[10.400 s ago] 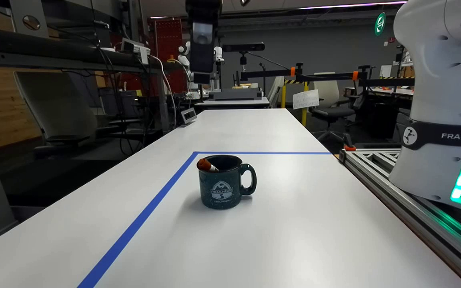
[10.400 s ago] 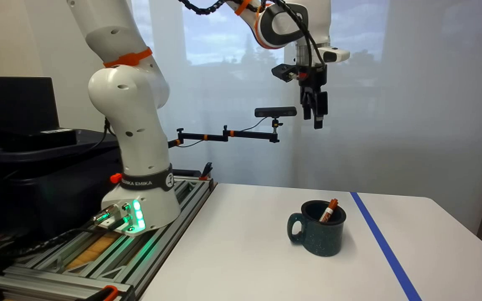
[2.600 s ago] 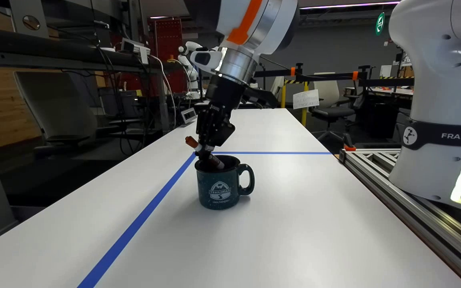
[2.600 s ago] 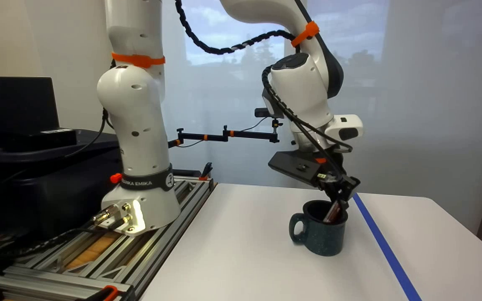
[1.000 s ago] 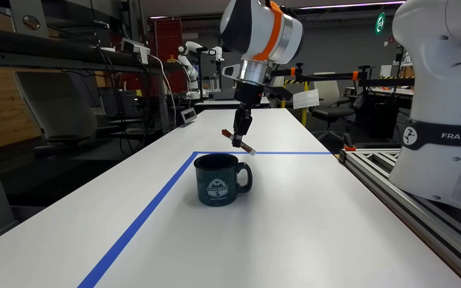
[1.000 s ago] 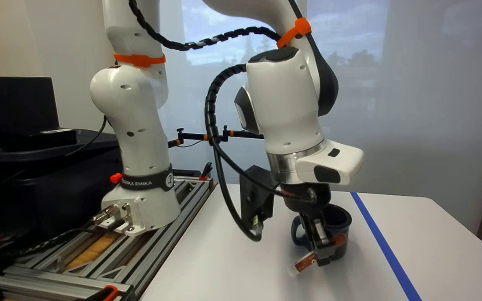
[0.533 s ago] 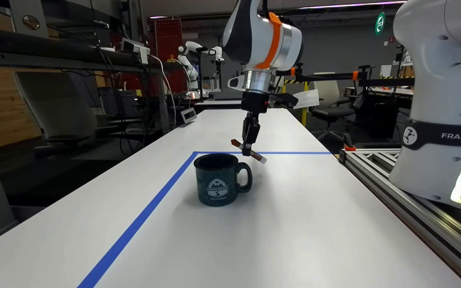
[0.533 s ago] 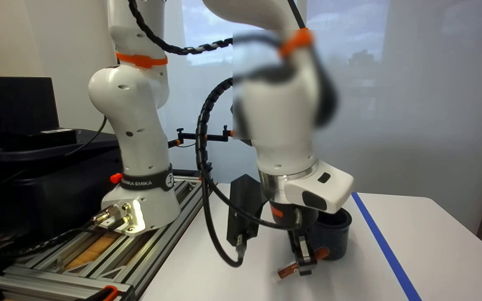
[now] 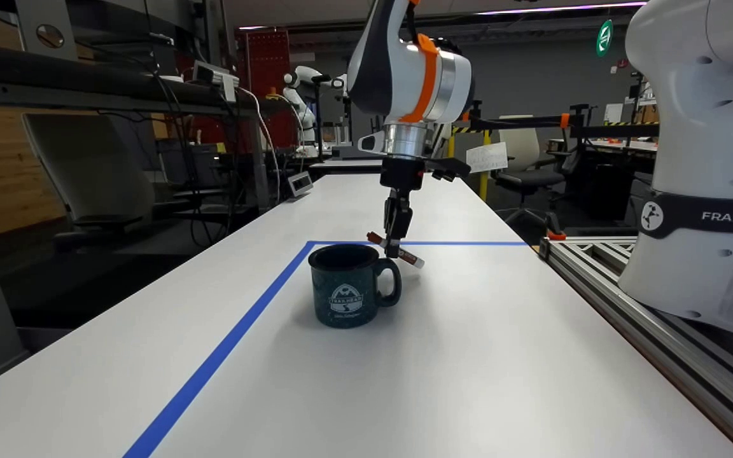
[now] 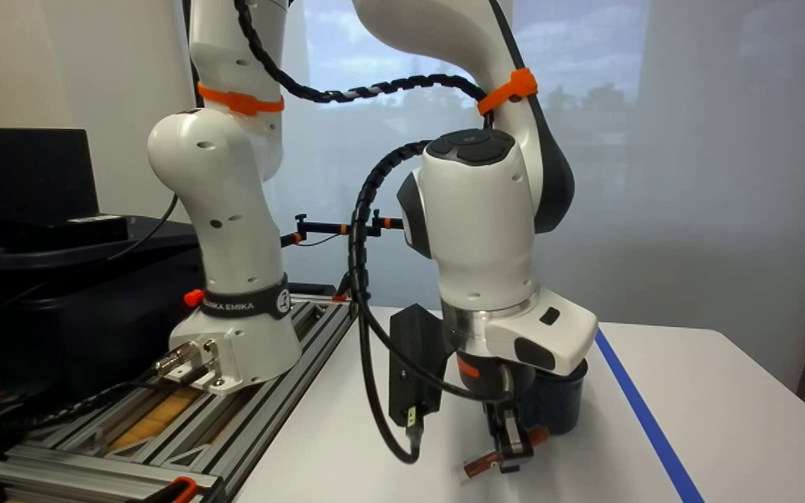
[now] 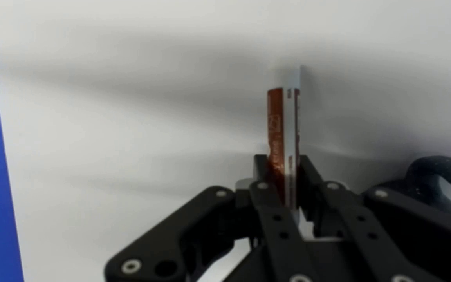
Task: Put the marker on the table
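The marker [image 9: 411, 257], with a brown cap, a brown-and-white body and a white end, is held slantwise by my gripper [image 9: 392, 248]. In the wrist view the marker [image 11: 282, 125] lies between the two fingers [image 11: 262, 168], which press on it from both sides. Its white end points down, low over the white table [image 9: 500, 381]; whether it touches I cannot tell. The capped end is raised toward the mug side in an exterior view, where the marker [image 10: 481, 464] is partly covered by the fingers.
A dark green mug [image 9: 346, 286] stands upright close beside the gripper, its handle [image 11: 441, 162] nearest to it. Blue tape [image 9: 226, 346] runs along the table and across it. The robot's base [image 10: 235, 342] sits on a metal frame at the table's edge.
Earlier the marker leaned in the mug; my gripper closed on it and lifted it out. Over the last second gripper and marker have come down beside the mug, on its handle side.
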Action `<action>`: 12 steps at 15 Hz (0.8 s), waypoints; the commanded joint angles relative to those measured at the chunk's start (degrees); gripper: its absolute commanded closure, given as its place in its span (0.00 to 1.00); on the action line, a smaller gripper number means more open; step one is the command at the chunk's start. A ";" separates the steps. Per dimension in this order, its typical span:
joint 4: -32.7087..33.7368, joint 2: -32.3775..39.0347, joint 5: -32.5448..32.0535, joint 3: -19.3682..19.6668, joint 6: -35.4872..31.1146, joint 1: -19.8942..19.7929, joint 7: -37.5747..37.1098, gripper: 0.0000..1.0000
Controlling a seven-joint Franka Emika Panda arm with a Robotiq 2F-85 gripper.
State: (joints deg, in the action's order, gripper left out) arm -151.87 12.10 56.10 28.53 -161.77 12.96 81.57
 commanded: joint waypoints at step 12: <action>3.19 -1.15 -7.62 -7.23 -0.92 -6.72 -9.09 0.00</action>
State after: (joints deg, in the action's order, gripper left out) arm -147.96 14.27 58.38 27.02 -162.55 13.03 83.47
